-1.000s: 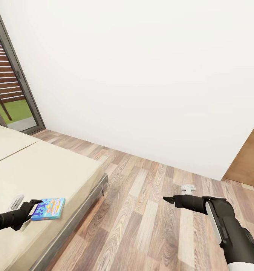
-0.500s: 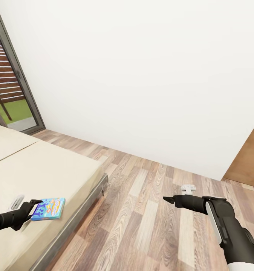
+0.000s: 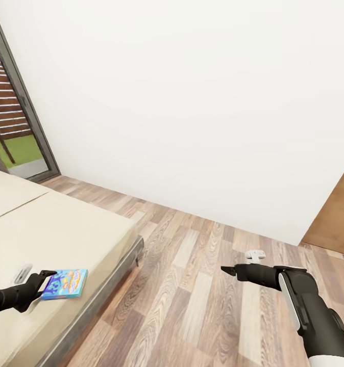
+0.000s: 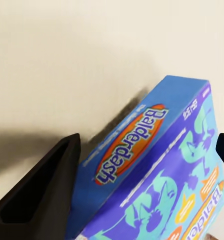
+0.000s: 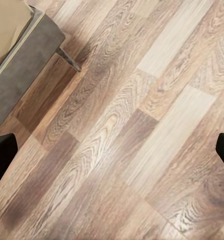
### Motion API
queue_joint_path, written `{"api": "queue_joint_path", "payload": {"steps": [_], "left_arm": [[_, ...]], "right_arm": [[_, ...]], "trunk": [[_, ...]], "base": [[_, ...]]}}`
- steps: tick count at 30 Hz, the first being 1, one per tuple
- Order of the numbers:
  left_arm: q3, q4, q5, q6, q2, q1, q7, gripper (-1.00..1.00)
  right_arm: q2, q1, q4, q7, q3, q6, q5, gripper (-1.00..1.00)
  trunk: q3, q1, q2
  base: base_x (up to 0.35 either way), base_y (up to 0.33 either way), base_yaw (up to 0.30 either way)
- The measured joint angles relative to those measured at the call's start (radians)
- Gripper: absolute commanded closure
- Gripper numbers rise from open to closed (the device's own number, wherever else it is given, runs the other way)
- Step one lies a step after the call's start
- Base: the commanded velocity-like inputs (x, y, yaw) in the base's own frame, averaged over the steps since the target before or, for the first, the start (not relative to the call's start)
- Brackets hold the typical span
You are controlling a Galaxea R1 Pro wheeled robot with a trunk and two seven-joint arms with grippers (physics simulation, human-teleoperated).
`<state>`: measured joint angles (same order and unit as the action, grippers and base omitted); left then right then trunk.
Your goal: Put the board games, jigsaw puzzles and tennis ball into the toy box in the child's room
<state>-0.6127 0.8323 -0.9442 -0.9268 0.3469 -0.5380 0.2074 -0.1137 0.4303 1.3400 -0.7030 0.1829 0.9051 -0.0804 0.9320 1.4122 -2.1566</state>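
At the near left, over the bed's [image 3: 65,234] cream cover, your left tool [image 3: 45,279] has its fingers [image 4: 39,192] set either side of the light blue board game [image 3: 66,283], printed "Balderdash". The box sits tilted, one edge raised off the cover; firm contact can't be told. Your right tool [image 3: 227,270] hangs over the wood-plank floor [image 3: 192,285] to the right of the bed, fingers spread wide, nothing between them. White wall [image 3: 192,102] beyond; glass door [image 3: 14,127] far left.

Light was bright and even; the board game [image 4: 156,170] cast a soft shadow, wrist views looked slightly blurred.
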Motion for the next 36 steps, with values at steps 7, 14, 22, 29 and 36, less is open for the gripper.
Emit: {"api": "queue_joint_path", "payload": {"steps": [7, 14, 22, 29, 36], "left_arm": [[-0.001, -0.001, -0.001, 0.004, 0.000, 0.000, 0.001, -1.00], [-0.001, -0.001, 0.000, 0.006, 0.000, 0.000, 0.001, -1.00], [-0.001, -0.001, -0.001, 0.006, -0.001, 0.000, 0.001, -1.00], [-0.001, -0.001, -0.002, 0.006, -0.001, 0.001, 0.001, -1.00], [-0.003, -0.002, -0.004, 0.006, -0.001, 0.003, 0.001, -1.00]], "right_arm": [[0.000, 0.000, 0.000, 0.000, 0.000, 0.000, 0.000, -1.00], [0.000, 0.000, 0.000, 0.000, 0.000, 0.000, 0.000, -1.00], [0.000, -0.001, 0.000, 0.000, 0.000, 0.000, 0.000, -1.00], [0.000, -0.001, 0.000, -0.001, 0.000, 0.000, 0.000, -1.00], [0.000, -0.001, 0.000, -0.001, 0.000, 0.000, 0.000, -1.00]], "trunk": [[0.000, 0.000, 0.000], [0.000, 0.000, 0.000], [0.000, 0.000, 0.000], [0.000, 0.000, 0.000], [0.000, 0.000, 0.000]], "base": [[0.021, -0.043, 0.000], [0.007, -0.014, 0.000], [0.002, -0.004, 0.000], [0.000, -0.001, 0.000], [0.000, 0.000, 0.000]]}}
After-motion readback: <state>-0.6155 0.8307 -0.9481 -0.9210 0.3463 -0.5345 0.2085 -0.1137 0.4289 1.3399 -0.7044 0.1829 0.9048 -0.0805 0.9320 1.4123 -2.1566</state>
